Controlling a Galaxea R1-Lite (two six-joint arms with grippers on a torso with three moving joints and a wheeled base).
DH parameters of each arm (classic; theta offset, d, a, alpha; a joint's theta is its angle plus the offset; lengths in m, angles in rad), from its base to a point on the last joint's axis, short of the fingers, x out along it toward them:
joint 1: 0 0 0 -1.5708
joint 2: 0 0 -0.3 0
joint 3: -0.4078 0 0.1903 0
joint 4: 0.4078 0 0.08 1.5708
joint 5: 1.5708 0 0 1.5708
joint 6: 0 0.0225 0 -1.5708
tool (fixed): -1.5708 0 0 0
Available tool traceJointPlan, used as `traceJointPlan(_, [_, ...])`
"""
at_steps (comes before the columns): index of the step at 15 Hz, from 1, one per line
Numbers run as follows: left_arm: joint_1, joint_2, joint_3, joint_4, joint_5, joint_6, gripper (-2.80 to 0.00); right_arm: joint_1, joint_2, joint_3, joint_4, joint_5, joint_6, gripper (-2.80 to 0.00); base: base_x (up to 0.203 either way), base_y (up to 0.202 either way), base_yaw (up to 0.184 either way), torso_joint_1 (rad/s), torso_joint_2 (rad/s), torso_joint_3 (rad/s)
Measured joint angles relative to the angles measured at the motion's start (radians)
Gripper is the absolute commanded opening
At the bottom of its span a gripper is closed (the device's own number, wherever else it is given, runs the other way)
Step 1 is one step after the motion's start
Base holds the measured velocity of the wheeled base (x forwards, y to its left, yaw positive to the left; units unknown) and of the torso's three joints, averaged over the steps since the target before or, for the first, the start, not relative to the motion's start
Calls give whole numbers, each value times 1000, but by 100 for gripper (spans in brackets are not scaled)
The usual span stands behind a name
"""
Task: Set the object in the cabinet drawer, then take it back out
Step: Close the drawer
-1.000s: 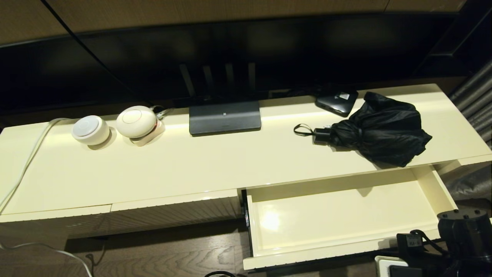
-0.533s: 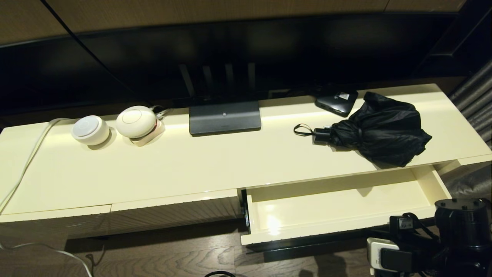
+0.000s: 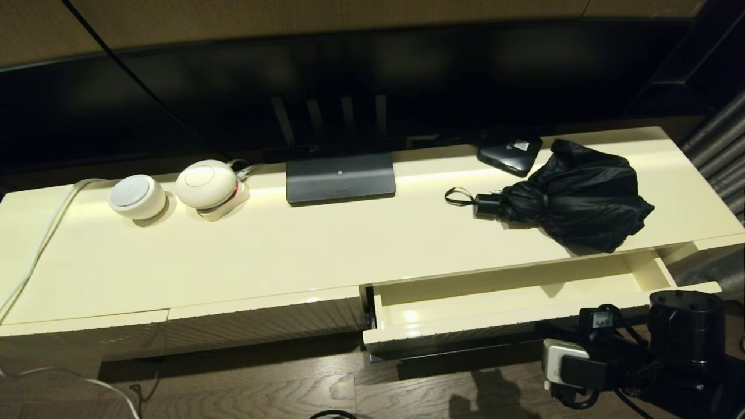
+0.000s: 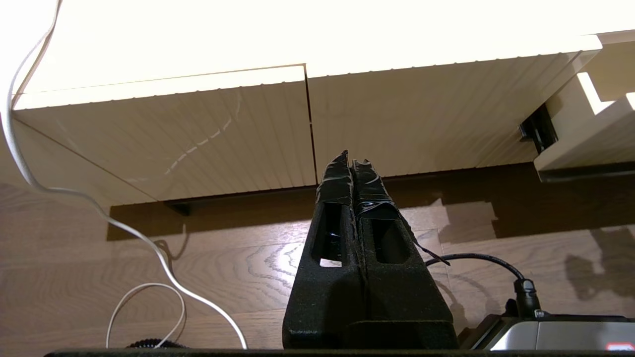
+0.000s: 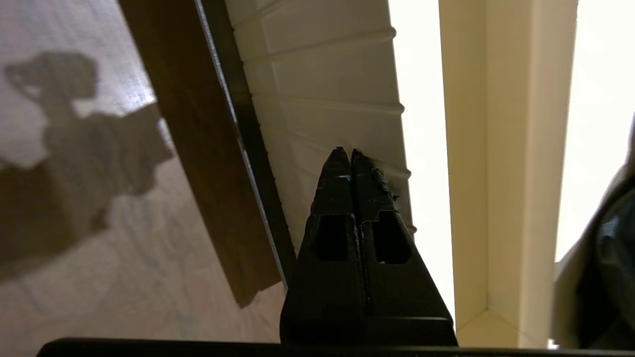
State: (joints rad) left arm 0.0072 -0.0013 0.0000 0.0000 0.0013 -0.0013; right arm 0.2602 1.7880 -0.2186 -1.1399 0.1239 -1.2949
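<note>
The black folding umbrella (image 3: pixel 576 195) lay on its side on the cream cabinet top, its loose fabric bunched toward the right end, its short handle and thin wrist loop (image 3: pixel 458 196) pointing left. Just in front of and below it, the cabinet drawer (image 3: pixel 506 314) stood only partly open, its shallow cream interior bare, its ribbed front (image 5: pixel 327 124) facing outward.

You could not see the left gripper in the head view. The right arm's black wrist housing (image 3: pixel 687 329) was cut by the lower right edge. The glossy cream ribbed drawer (image 3: pixel 495 305) ran partly under the cabinet top, its floor mostly hidden. The black baggy folding umbrella (image 5: pixel 607 277) was clipped at the right wrist view's edge.
</note>
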Motion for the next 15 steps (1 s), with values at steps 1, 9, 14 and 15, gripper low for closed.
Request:
traceJointPlan(1, [0, 0, 0, -1, 0, 0, -280, 3, 14, -5, -21, 0, -3, -280, 0, 0, 0, 0, 0, 0])
traceJointPlan(9, [0, 0, 0, 0, 0, 0, -280, 5, 72, -46, -84, 0, -48, -280, 0, 0, 0, 0, 0, 0])
traceJointPlan(14, [0, 0, 0, -1, 0, 0, -280, 6, 89, -89, -85, 2, -76, -280, 0, 0, 0, 0, 0, 0])
traceJointPlan(15, [0, 0, 0, -1, 0, 0, -280, 6, 92, -97, -85, 4, -90, -280, 0, 0, 0, 0, 0, 0])
